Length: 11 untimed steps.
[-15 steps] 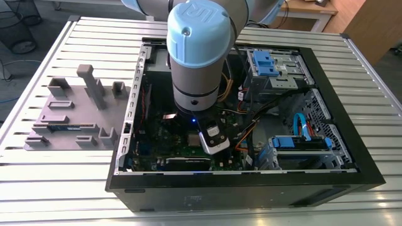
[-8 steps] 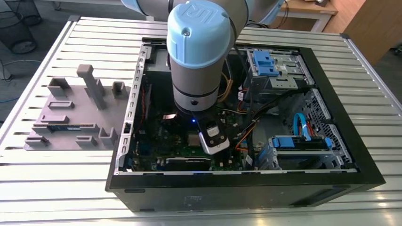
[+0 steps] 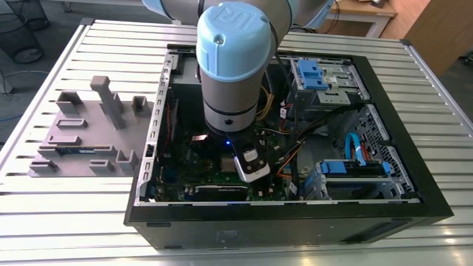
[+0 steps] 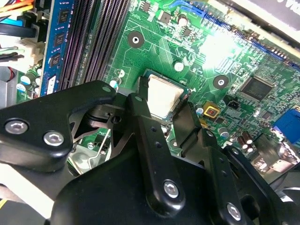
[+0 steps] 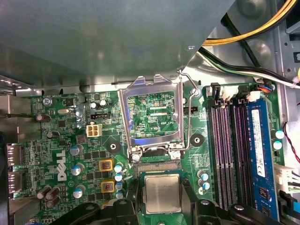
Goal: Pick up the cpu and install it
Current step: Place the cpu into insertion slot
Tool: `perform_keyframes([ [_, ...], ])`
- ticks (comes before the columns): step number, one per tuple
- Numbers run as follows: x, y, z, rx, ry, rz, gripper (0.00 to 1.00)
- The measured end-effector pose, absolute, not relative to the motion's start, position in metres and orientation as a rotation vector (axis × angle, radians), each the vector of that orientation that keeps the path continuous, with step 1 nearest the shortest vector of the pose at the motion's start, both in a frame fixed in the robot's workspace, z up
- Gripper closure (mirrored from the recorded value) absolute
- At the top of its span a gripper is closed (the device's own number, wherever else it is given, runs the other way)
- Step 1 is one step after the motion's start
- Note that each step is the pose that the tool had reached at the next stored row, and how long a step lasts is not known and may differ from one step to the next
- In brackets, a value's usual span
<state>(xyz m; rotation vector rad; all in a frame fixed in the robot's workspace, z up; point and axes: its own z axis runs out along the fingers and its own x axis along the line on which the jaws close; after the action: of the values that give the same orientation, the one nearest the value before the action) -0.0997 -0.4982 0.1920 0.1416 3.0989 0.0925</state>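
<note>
The cpu (image 4: 161, 93) is a small silver square with a thin dark rim, and it sits between my black fingers (image 4: 140, 105). My gripper (image 4: 164, 102) is shut on its two opposite edges. In the first wrist view the cpu (image 5: 161, 193) hangs low over the motherboard, partly covering the socket's pin field (image 5: 158, 166). The metal socket frame (image 5: 126, 117) stands swung open just beyond it, with its wire lever (image 5: 188, 112) raised. In the exterior view my gripper (image 3: 250, 166) reaches down inside the open computer case (image 3: 296, 213).
Memory slots (image 5: 227, 150) with a blue stick (image 5: 260, 154) run beside the socket. Yellow and black cables (image 5: 243, 33) cross near the case wall. A grey tray (image 3: 81, 166) with upright holders stands on the slatted table at the exterior view's left. Drive bays (image 3: 322, 77) fill the case's other side.
</note>
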Motion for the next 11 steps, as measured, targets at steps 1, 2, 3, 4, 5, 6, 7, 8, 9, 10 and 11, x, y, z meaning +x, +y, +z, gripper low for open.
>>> perform_keyframes([
  [1,-0.0997,-0.4982,0.1920,0.142,3.099,0.092,0.53],
  [2,-0.0997,-0.4982,0.1920,0.141,3.099,0.092,0.53],
  [3,-0.0997,-0.4982,0.1920,0.141,3.099,0.092,0.53],
  [4,-0.0997,-0.4982,0.1920,0.141,3.099,0.092,0.60],
  [5,-0.0996,-0.4982,0.1920,0.141,3.099,0.092,0.60],
  [6,-0.0997,-0.4982,0.1920,0.141,3.099,0.092,0.60],
  [7,-0.0997,-0.4982,0.1920,0.141,3.099,0.092,0.61],
  [8,-0.0997,-0.4982,0.1919,0.142,3.099,0.092,0.61],
  [9,-0.0997,-0.4982,0.1919,0.142,3.099,0.092,0.61],
  [10,-0.0997,-0.4982,0.1919,0.142,3.099,0.093,0.61],
  [11,-0.0997,-0.4982,0.1919,0.142,3.099,0.092,0.61],
])
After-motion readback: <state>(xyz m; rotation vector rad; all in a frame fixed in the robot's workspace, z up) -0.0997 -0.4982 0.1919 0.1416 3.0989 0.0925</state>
